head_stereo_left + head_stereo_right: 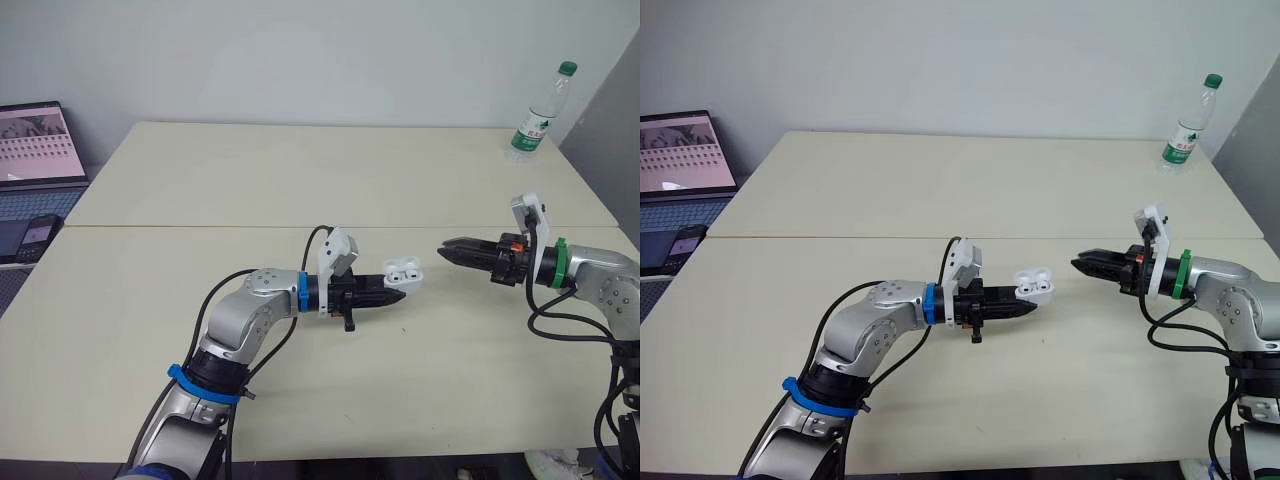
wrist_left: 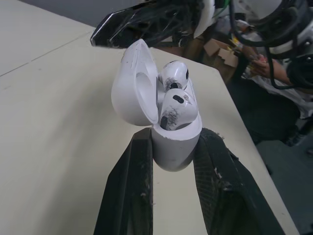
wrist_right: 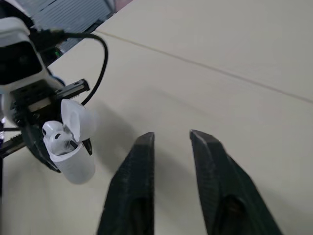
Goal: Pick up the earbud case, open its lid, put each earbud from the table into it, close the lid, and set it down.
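We see the left gripper (image 1: 398,296) clamped on the lower body of the white earbud case (image 1: 404,270), one black finger on each side. It holds the case just above the bench (image 1: 250,170), near the middle of the near half. The case's lid (image 2: 134,81) stands open, hinged back to one side. Two white earbuds are seated in the case, one (image 2: 175,74) behind the other (image 2: 178,108), with their rounded heads rising above the rim. Both earbuds carry dark scuffs. We can read no brand mark or writing on the case or the earbuds.

The right gripper (image 3: 171,137) hovers at about 3 o'clock from the case, near it but apart, pointing toward it. Its fingers are a narrow gap apart and hold nothing.

At about 1 o'clock, on the far corner of the bench, stands a clear water bottle (image 1: 540,110) with a green cap and a green label. The print on the label is too small for us to read. At about 10 o'clock, off the bench's edge, an open laptop (image 1: 38,150) shows a grid of small marks that we cannot make out. A dark phone (image 1: 35,235) lies just in front of it.
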`<act>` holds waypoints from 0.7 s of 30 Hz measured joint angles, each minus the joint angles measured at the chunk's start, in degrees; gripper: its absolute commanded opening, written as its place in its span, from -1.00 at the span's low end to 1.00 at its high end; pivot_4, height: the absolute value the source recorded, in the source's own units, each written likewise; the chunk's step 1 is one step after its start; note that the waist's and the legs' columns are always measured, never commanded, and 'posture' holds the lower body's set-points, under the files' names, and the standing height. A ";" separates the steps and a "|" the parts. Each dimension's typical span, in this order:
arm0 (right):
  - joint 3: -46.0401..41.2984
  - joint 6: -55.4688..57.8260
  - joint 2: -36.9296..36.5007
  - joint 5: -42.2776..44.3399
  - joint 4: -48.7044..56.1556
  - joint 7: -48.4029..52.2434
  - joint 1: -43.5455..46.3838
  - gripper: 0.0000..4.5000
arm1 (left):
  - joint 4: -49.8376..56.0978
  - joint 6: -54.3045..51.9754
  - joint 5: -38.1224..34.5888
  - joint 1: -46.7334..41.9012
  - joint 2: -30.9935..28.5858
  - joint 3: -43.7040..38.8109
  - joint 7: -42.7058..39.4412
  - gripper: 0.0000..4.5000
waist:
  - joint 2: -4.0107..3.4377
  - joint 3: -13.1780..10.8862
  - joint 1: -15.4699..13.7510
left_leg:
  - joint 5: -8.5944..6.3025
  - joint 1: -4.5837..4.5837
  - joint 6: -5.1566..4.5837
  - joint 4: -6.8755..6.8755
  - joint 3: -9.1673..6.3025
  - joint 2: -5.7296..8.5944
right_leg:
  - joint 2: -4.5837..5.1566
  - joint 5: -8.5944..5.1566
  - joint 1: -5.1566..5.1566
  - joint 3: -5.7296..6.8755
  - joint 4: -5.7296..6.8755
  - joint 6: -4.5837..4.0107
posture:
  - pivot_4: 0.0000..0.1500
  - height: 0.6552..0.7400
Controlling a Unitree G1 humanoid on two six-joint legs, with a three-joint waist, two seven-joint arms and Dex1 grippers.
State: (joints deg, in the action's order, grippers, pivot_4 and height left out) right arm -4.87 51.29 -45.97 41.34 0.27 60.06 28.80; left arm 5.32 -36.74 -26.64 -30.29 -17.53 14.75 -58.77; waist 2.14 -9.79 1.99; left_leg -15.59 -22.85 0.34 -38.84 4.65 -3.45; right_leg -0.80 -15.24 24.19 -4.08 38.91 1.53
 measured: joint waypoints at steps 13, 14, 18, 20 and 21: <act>5.09 1.04 0.89 0.94 4.23 6.31 0.16 -1.00 | 2.62 -2.34 -1.67 1.50 -0.76 0.70 -0.52 -0.65 | 0.00 0.00 -0.14 | 0.00 -0.02 0.00 -0.04 -0.04 -0.02 | -0.01 0.00 0.00 0.02 0.01 0.00 | 1.00 0.91; 4.96 1.27 1.01 1.45 4.42 6.42 0.16 -1.00 | 3.06 -2.79 -1.87 1.58 -0.80 0.70 -0.48 -0.65 | 0.00 0.00 -0.15 | 0.00 -0.02 0.00 -0.04 -0.04 -0.02 | -0.01 0.00 0.00 0.03 0.02 0.00 | 1.00 0.91; 3.32 2.07 1.02 4.59 5.80 8.14 0.15 -1.00 | 3.38 -3.33 -2.23 1.94 -0.86 0.71 -0.25 -0.65 | 0.00 0.00 -0.15 | 0.00 -0.01 0.00 -0.04 -0.03 -0.01 | -0.01 0.00 -0.01 0.02 0.02 0.00 | 1.00 0.91; 2.42 2.75 1.13 6.70 6.89 8.65 0.15 -1.00 | 3.37 -3.86 -2.22 1.96 -0.86 0.71 0.32 -0.65 | 0.00 0.00 -0.16 | 0.00 -0.01 0.00 -0.04 -0.05 -0.02 | -0.01 0.00 -0.01 0.03 0.02 0.00 | 1.00 0.91; 2.18 3.02 1.13 7.24 7.28 8.68 0.15 -1.00 | 3.36 -4.02 -2.22 1.96 -0.86 0.71 0.54 -0.65 | 0.00 0.00 -0.16 | 0.00 -0.01 0.00 -0.04 -0.05 -0.02 | -0.01 0.00 -0.01 0.03 0.02 0.00 | 1.00 0.91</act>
State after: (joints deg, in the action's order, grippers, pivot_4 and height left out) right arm -2.69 54.31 -44.84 48.59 7.54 68.74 28.95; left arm 8.68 -40.76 -28.87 -28.33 -18.39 15.46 -58.23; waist 2.14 -9.79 1.83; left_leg -15.59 -22.86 0.34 -38.88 4.59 -3.47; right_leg -0.81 -15.24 24.18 -4.05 38.93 1.53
